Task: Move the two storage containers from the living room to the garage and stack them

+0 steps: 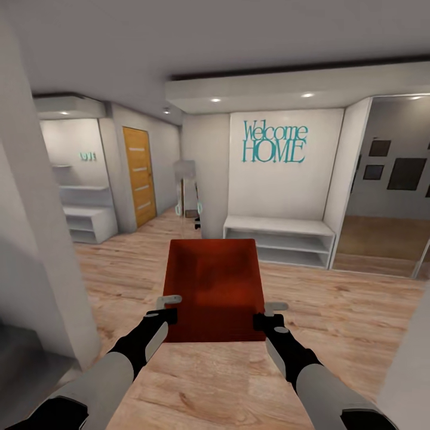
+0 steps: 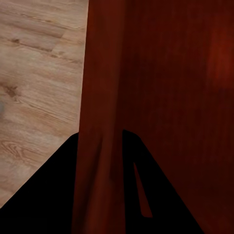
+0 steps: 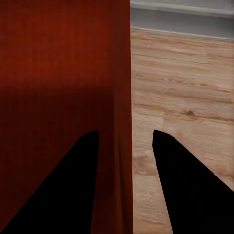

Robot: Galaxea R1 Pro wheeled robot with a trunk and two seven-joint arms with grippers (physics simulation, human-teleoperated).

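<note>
One red-orange open-top storage container [image 1: 215, 286] hangs level above the light wood plank floor, carried between both arms. My left gripper [image 1: 170, 307] is shut on its left wall near the near corner. In the left wrist view the gripper [image 2: 102, 185] straddles that wall of the container [image 2: 161, 97]. My right gripper [image 1: 272, 316] is open around the right wall. In the right wrist view the dark fingers of the gripper [image 3: 126, 161] sit on either side of the container [image 3: 58, 73] wall. The container looks empty. The garage is out of view.
I am in a hallway. Ahead stands a low white bench shelf [image 1: 278, 239] under a "Welcome HOME" wall [image 1: 275, 143]. A wooden door [image 1: 138, 176] and white shelves [image 1: 89, 221] lie at the left. A wall corner [image 1: 36, 269] is close on my left; an opening [image 1: 382, 239] is at the right.
</note>
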